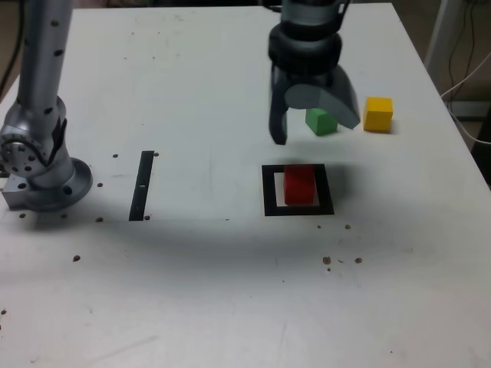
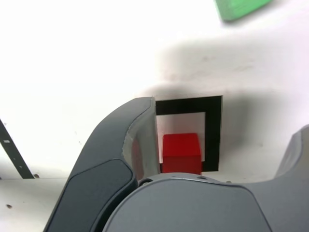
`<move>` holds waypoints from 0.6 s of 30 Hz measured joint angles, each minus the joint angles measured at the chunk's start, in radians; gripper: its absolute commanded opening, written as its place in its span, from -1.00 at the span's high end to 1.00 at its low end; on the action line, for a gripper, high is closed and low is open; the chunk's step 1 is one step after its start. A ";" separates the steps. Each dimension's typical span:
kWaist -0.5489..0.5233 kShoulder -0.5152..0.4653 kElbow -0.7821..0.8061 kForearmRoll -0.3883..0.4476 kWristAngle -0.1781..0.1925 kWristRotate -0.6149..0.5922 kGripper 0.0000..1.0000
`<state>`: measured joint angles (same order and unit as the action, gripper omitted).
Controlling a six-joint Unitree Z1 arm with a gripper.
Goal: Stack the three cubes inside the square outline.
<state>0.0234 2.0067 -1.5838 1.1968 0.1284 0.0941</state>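
Spread wide, the tool (image 1: pixel 316 132) hangs tilted above the surface (image 1: pixel 192 284), its two fingers well apart and the red cube (image 1: pixel 299 185) visible between them in the wrist view. Nearest in the exterior view, small dark marks (image 1: pixel 327 261) speckle the surface, one cluster at about 5 o'clock from the square outline (image 1: pixel 270 192). Beyond them lies that outline, flat and black around a white centre. Inside it sits the red cube, upright, close to the border on its 3 o'clock side, with a strip of white showing at 9 o'clock.

At 9 o'clock from the outline, well apart, a narrow black strip (image 1: pixel 142 185) lies flat, running nearly from 6 to 12. Further along that same 9 o'clock line stands the arm's round base (image 1: pixel 61 192), with a link (image 1: pixel 42 69) rising out of the exterior view.

Farther back, the green cube (image 1: pixel 321 123) rests on the surface at about 1 o'clock from the outline, partly hidden by a finger. Beside it at 3 o'clock, with a gap between, rests the yellow cube (image 1: pixel 378 114).
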 measured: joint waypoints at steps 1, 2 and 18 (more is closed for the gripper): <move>0.008 0.014 -0.029 0.017 0.001 0.018 -0.98; 0.014 0.025 -0.052 0.025 0.001 0.029 -0.98; 0.097 0.243 -0.415 0.136 0.034 0.172 -0.98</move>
<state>0.1201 2.2495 -1.9985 1.3330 0.1620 0.2663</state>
